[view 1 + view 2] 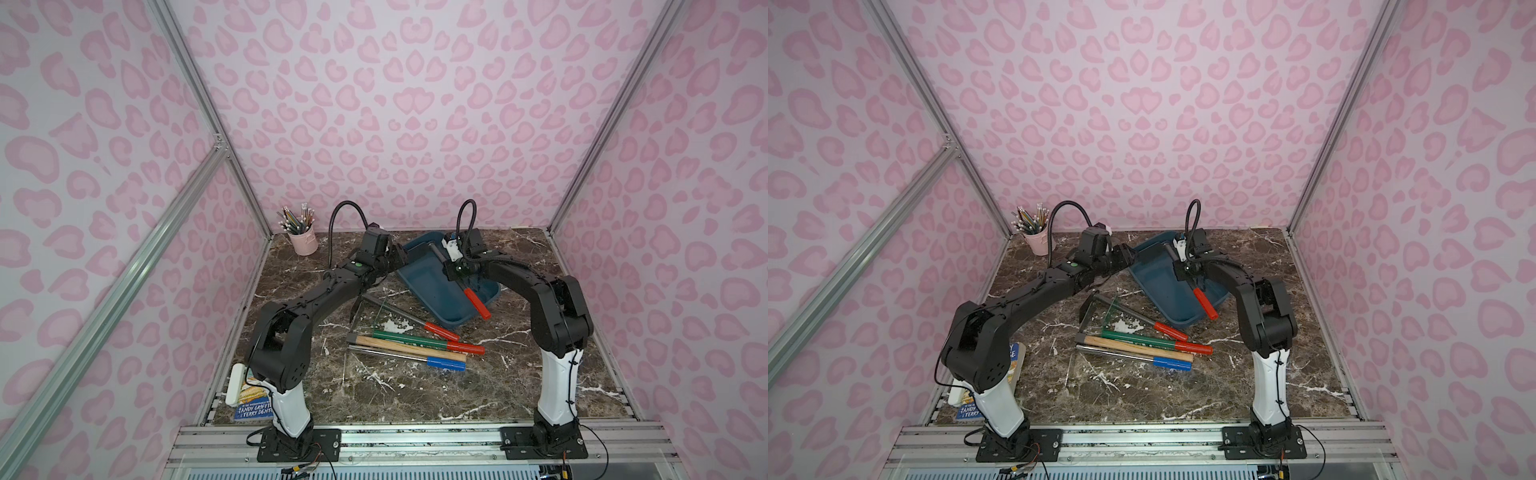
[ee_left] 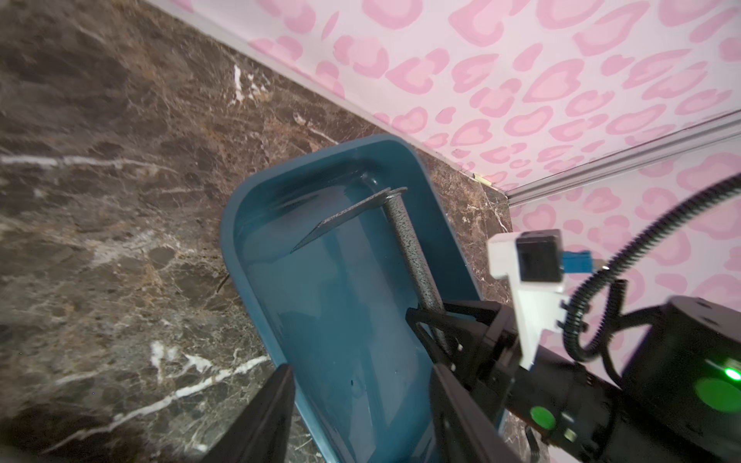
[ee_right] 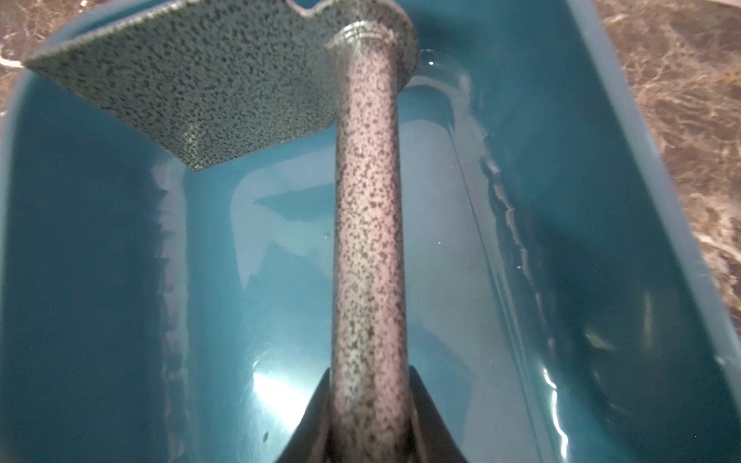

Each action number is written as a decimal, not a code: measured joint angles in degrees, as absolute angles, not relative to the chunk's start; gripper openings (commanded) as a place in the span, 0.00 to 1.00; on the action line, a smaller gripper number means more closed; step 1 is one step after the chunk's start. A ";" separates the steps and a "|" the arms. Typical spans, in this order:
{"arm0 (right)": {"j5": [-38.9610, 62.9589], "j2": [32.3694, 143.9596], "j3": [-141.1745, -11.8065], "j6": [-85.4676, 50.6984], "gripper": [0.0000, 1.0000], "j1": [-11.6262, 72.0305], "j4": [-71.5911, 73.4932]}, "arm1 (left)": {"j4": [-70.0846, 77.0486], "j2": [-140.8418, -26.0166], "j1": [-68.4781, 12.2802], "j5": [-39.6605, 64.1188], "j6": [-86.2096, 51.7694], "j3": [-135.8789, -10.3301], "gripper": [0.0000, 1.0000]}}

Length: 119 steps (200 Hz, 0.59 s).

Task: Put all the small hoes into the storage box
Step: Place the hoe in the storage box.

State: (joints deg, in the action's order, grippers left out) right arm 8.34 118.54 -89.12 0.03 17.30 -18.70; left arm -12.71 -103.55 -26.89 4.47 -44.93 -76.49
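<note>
In both top views your right gripper [image 1: 452, 268] pinches the small hoe [image 1: 477, 303] by its shaft over the storage box [image 1: 432, 291], at 1 o'clock on the table. The red handle overhangs the box's 5 o'clock rim.

Left wrist: the left gripper [image 2: 361, 417] has its fingers spread and holds nothing.

Right wrist: the blade sits inside the box. If you release now, the handle may catch the rim and tip the hoe out.

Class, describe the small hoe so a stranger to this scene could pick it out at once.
On the dark marble table, find the blue storage box at its far side. The small hoe runs along it, its shaft gripped by the right end effector. It has a flat speckled crosswise blade, and it alone is in the box; the other red-handled tools lie outside.
</note>
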 measured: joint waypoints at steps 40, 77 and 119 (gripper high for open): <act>8.45 119.77 -89.60 0.03 0.15 17.23 -19.25 | -9.61 -96.09 -27.00 3.20 -38.26 -73.36 0.56; 8.43 120.51 -89.97 0.01 0.23 17.12 -19.38 | -7.94 -90.96 -27.00 2.68 -33.34 -70.76 0.69; 8.45 120.68 -89.97 0.01 0.39 16.82 -19.20 | -7.53 -83.42 -27.11 0.97 -29.82 -64.86 0.78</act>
State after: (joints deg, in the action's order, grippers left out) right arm 8.45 120.68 -89.97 0.01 16.82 -19.20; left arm -7.53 -83.42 -27.11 0.97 -29.82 -64.86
